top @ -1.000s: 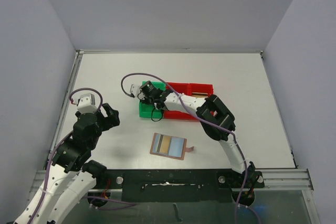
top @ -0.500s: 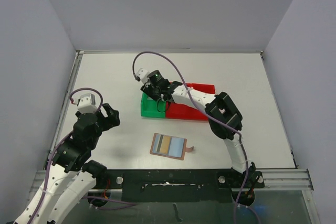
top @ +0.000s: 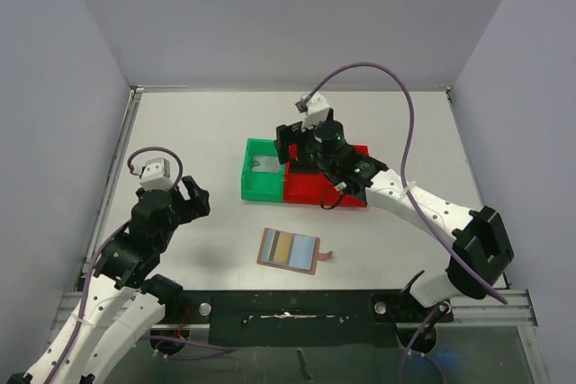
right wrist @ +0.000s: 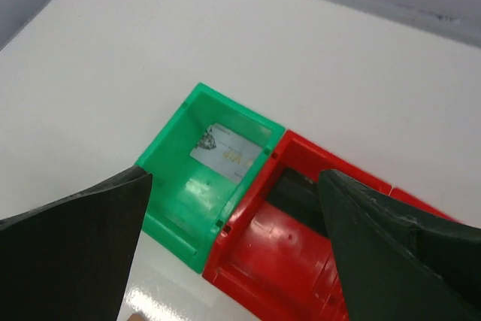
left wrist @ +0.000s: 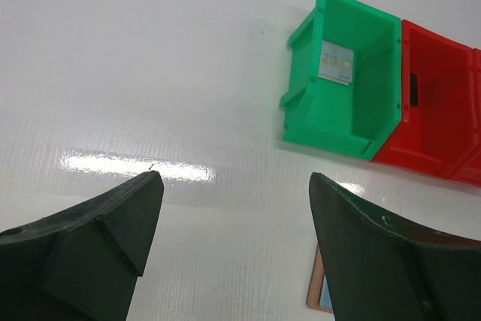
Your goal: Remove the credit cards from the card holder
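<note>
Inside the green plastic bin (top: pixel 261 191) lies a thin silver-grey credit card (top: pixel 264 165); above it hangs the right gripper (right wrist: pixel 234 174), fingers spread, empty. Nearer the arms than the bin lies the flat brown card holder (top: pixel 289 249); leftward, the left gripper (left wrist: pixel 234 178) gapes empty.

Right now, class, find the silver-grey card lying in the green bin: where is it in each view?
Top external: silver-grey card left of centre, inside the green bin.
Left wrist: the card, upper right.
Right wrist: the card, centre.
Shared landmark: the red bin beside the green one.
</note>
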You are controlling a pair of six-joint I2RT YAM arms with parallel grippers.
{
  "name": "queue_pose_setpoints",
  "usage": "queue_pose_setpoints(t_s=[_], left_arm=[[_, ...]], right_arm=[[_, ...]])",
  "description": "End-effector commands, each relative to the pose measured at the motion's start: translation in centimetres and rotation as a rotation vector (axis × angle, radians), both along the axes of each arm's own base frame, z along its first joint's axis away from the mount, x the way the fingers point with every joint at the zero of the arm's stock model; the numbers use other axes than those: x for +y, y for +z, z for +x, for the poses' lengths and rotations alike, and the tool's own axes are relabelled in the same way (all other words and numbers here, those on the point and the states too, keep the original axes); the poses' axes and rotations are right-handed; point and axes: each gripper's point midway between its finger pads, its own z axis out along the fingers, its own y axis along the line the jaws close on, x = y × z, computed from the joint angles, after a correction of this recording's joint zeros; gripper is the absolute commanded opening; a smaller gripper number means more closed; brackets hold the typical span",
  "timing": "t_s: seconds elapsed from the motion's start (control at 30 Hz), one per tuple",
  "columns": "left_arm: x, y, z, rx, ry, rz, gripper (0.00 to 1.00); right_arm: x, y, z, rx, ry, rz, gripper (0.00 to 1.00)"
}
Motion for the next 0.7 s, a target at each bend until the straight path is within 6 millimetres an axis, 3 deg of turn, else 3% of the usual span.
queue_pose_setpoints(t_s=[0.0,0.17,0.4,0.67], left_arm=[[-1.7,1.1,1.0,-0.035,-0.075,-0.027,0.78],[-5.6,-1.2,0.6,0.042,-0.266,-0.087,0.78],[-11.1,-4.1,0.1,0.197,-0.392,-0.349,0.76],[-12.6,-6.3,-0.4,0.287,-0.454,-0.366,0.73]], right_arm=[[-2.6,-2.4,-1.9,0.155,-0.105,0.202,0.98],[-4.9,-5.7,-5.4,0.338,-0.205,0.313,0.97],[-3.4,-8.6,-12.6,0.498,-0.026,0.658,0.98],[-1.6,-12.8,-16.5,0.622,-0.064,0.565,0.99]])
